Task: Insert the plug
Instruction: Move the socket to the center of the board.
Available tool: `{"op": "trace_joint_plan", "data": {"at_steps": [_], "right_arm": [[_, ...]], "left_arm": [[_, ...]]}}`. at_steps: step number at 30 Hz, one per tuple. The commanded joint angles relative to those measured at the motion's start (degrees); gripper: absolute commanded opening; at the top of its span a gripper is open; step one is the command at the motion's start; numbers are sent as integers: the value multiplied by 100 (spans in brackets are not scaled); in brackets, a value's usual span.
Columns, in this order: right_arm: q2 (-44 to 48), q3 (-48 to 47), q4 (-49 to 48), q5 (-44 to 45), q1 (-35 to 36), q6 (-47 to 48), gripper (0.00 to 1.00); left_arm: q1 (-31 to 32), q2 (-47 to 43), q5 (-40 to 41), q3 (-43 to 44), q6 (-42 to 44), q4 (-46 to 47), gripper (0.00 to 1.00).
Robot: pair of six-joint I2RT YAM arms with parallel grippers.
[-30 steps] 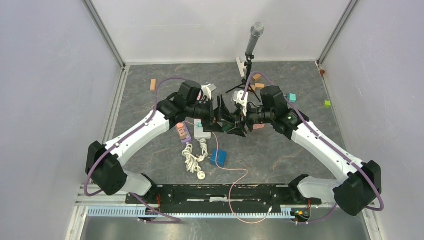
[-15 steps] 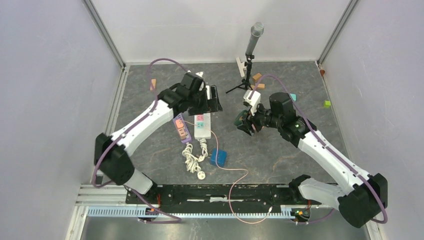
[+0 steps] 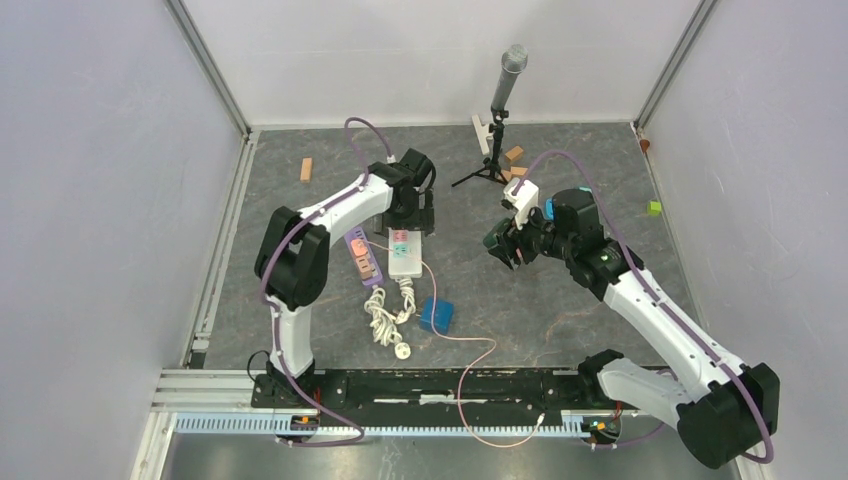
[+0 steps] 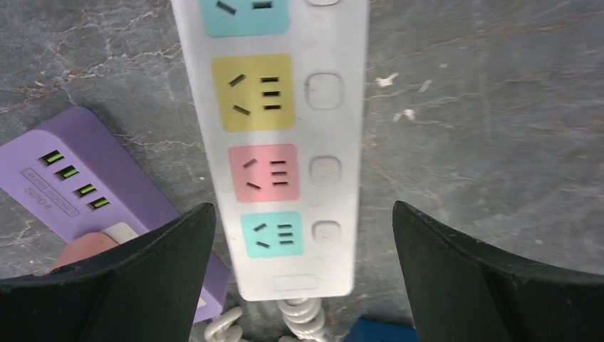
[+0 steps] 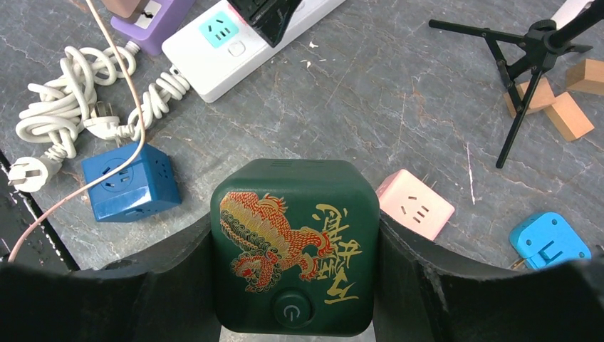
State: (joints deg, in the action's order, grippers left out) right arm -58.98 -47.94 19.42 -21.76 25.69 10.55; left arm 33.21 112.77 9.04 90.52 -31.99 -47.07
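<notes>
My right gripper [image 3: 505,246] [image 5: 293,246] is shut on a dark green cube plug [image 5: 293,249] with a red-and-gold dragon and a power button. It holds the plug above the table, right of the white power strip [image 3: 404,256] [image 5: 242,35]. The strip has coloured sockets: yellow, pink and teal show in the left wrist view [image 4: 285,142]. My left gripper [image 3: 412,214] [image 4: 303,208] is open and empty. It hovers over the strip's middle, one finger to each side, not touching it.
A purple USB strip [image 3: 362,258] [image 4: 78,185] lies left of the white strip. A coiled white cord [image 3: 385,320], a blue cube socket [image 3: 437,315] [image 5: 132,182] and a thin pink cable [image 3: 470,370] lie nearer me. A pink adapter [image 5: 414,205], a blue adapter [image 5: 548,239], a microphone tripod [image 3: 495,130] and wooden blocks [image 3: 515,155] are around the right gripper.
The two grippers were together at mid-table; the left arm has swung back and left over the white strip, and the right gripper has drawn back to the right with the green plug.
</notes>
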Motion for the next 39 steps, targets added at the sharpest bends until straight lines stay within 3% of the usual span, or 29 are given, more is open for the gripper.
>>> {"op": "trace_joint_plan", "data": {"at_steps": [1,11,21,27,36,39], "right_arm": [[-34,-107,-97,-71,-38,38,0],[-213,-279,-193,-103,-46,88,0],[-497,-415,-571,-301,-48,191,0],[-622,-418,-557,-416,-53,325,0],[-881,-441,-620,-656,-50,316,0],[-982,-504,-614,-667,-47,325,0]], "left_arm": [[-12,162,392,106,360,-302,100],[23,510,-556,-460,664,148,99],[318,28,-877,-1162,1515,339,76],[574,-524,-1437,-1912,1391,576,65],[1116,-1488,-1437,-3086,857,847,65],[1130,-1705,-1186,-3212,751,837,79]]}}
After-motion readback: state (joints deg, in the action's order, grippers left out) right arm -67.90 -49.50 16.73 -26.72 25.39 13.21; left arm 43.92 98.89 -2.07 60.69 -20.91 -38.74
